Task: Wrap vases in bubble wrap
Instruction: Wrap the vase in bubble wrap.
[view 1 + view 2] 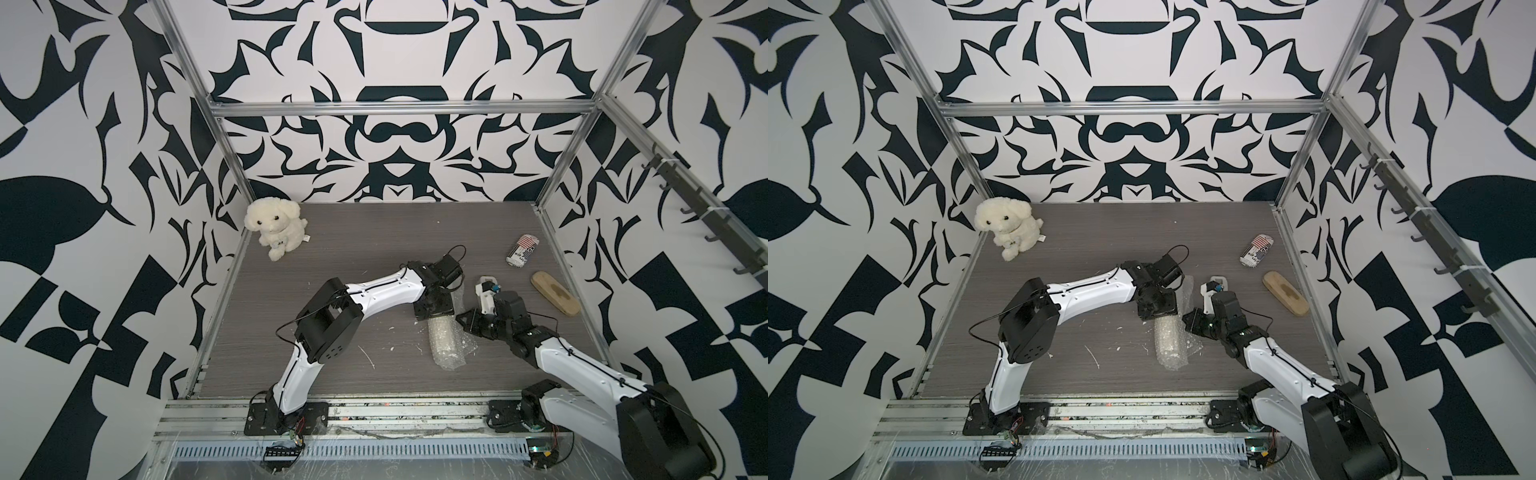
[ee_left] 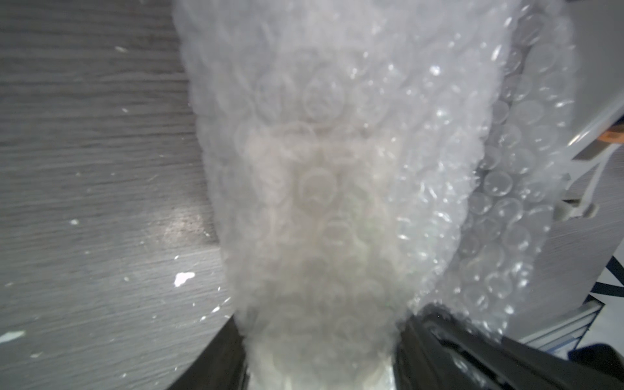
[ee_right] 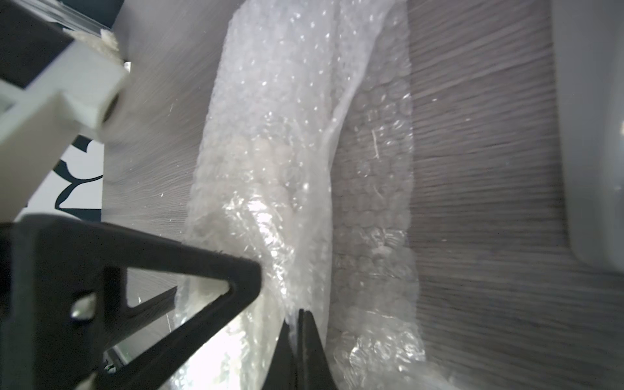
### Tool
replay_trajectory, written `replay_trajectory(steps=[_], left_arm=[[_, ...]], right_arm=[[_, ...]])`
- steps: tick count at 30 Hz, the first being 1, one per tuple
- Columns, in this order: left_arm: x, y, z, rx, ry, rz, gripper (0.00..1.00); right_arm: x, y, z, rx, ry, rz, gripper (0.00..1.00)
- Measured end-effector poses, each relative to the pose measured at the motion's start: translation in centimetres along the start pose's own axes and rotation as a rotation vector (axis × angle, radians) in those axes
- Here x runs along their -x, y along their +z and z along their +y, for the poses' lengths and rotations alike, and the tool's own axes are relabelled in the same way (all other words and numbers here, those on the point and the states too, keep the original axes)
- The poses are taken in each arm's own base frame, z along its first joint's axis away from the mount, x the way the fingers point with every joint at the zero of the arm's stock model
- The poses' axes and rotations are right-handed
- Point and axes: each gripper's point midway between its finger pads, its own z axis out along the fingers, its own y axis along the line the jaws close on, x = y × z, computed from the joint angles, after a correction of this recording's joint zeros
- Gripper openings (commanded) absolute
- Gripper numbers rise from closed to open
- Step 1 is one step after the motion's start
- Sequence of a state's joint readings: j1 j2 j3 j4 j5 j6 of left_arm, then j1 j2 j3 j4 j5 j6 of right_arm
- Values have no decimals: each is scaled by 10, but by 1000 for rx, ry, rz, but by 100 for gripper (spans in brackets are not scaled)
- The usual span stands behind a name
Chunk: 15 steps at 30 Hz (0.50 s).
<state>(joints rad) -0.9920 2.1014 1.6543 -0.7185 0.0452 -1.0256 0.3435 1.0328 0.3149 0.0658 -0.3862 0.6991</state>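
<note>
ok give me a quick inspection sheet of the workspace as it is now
surface: grey wood-grain tabletop, white flecks and scratches
job's things: clear bubble wrap rolled around small white ceramic vase, lying flat, one flap loose
clutter: cream plush dog, striped printed can on its side, tan oblong wooden block, white tape dispenser
grippers: left gripper straddles roll's end, grip unclear; right gripper shut at loose flap
cables: black cables looped along both arms, none seen snagged
surroundings: black-and-white patterned walls, aluminium frame, dark hook rail
</note>
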Motion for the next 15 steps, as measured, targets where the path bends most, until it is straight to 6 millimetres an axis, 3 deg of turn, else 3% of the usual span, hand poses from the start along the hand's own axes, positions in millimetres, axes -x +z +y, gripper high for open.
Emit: replay_trajectory(steps=[7, 10, 15], left_arm=[[6, 4, 2, -2, -19, -22, 71], [9, 7, 6, 2, -33, -36, 78], [9, 12, 10, -11, -54, -46, 80]], right_arm=[[-1, 0, 8, 50, -13, 5, 0], [-1, 0, 10, 56, -21, 5, 0], [-3, 2, 7, 49, -31, 16, 0]])
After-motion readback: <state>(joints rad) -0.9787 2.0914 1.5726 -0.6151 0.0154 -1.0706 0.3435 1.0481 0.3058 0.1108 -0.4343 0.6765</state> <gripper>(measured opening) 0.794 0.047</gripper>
